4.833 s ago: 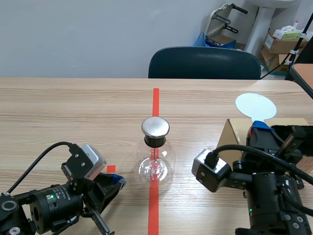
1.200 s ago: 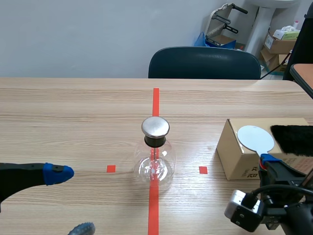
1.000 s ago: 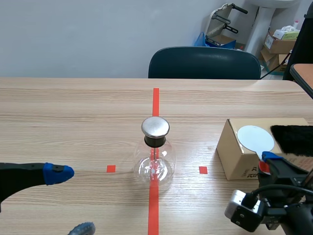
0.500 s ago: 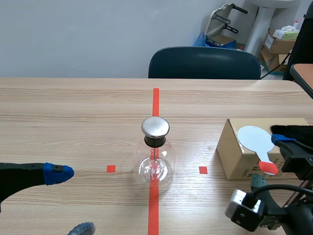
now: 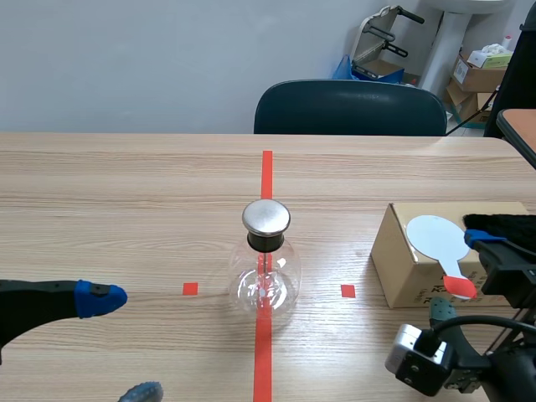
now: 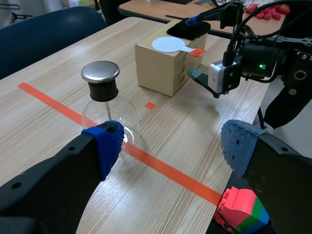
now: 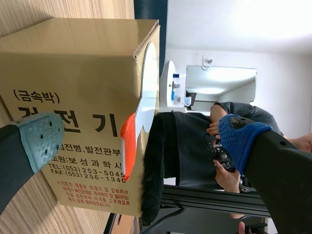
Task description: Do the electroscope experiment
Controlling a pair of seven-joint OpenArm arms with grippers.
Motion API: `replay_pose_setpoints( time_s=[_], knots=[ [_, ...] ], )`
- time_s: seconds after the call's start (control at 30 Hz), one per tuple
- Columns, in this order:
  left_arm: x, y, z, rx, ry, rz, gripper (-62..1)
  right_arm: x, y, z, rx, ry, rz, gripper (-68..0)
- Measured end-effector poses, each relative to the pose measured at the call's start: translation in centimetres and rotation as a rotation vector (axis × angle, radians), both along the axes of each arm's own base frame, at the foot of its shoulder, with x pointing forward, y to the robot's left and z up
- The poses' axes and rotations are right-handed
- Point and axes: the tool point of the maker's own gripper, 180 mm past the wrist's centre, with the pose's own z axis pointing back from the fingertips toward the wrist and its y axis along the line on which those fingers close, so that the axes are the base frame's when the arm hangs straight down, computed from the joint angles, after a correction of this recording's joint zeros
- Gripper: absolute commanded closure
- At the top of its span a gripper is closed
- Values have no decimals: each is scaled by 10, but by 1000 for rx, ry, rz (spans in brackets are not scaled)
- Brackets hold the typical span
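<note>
A clear round glass flask with a metal cap (image 5: 266, 272) stands on the long red tape line (image 5: 266, 180), midway between the left and right edges of the wooden surface (image 5: 126, 193). By the right edge sits a brown cardboard box (image 5: 400, 272). On it lie a white round paddle with an orange-red handle (image 5: 435, 237) and a black furry cloth (image 5: 502, 224). The right pincer (image 5: 461, 274) is released, its pads spread on either side of the paddle's handle. The left pincer (image 6: 170, 146), also released, hangs near the near left corner, with the flask ahead of it.

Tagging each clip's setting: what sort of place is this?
Probably a lab or office workroom: a wooden table marked with tape, stacked cardboard boxes in the far corner, and a glass electroscope flask set out for a demonstration.
</note>
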Motion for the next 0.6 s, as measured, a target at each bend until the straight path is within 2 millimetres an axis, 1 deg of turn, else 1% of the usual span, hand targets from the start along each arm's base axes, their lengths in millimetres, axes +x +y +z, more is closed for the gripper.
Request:
replay_pose_setpoints(
  time_s=[0.6],
  knots=[
    [0, 0, -2, 8, 5, 0, -439, 0, 0, 0, 0, 0, 0, -679]
  ],
)
